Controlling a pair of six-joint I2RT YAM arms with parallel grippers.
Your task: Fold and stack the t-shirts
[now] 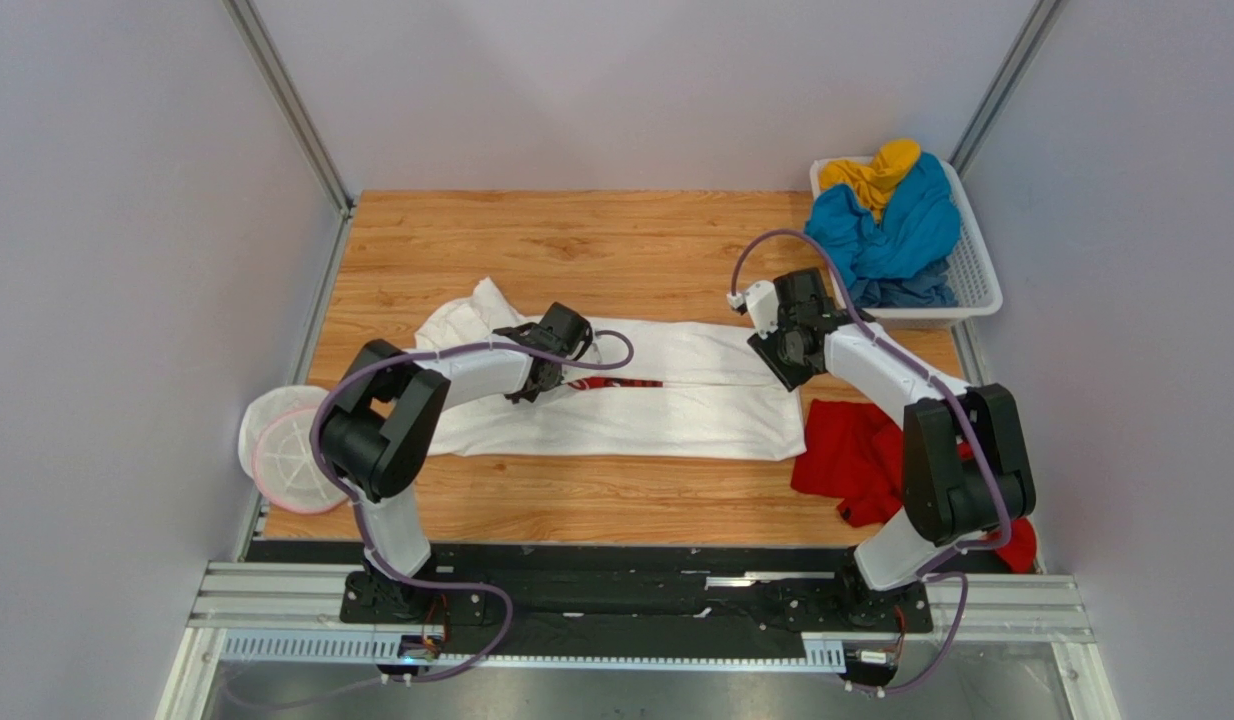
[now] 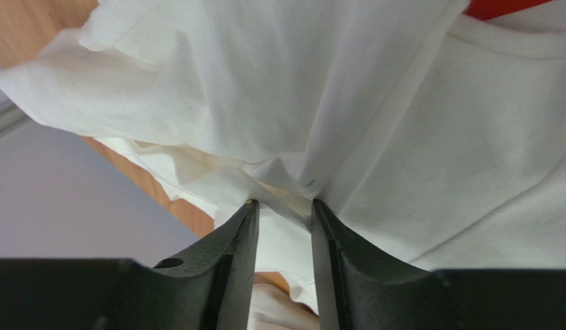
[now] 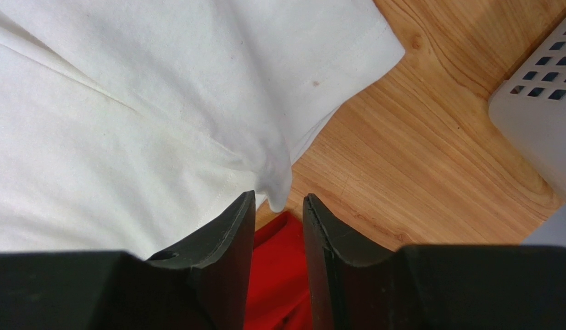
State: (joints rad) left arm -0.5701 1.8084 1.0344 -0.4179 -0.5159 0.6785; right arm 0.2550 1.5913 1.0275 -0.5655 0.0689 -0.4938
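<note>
**The count is in!**

Four shirts out there: one white t-shirt [image 1: 638,402], one red t-shirt [image 1: 849,447], one blue t-shirt [image 1: 897,233], one yellow t-shirt [image 1: 874,171]. One white lattice basket [image 1: 975,279]. Two arms: left arm [image 1: 428,387], right arm [image 1: 916,398]. One round white pink-rimmed object [image 1: 285,447].

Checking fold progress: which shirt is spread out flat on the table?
The white shirt, stretched across the table. The red shirt lies crumpled beside it; the blue shirt and yellow shirt are heaped in the basket.
</note>
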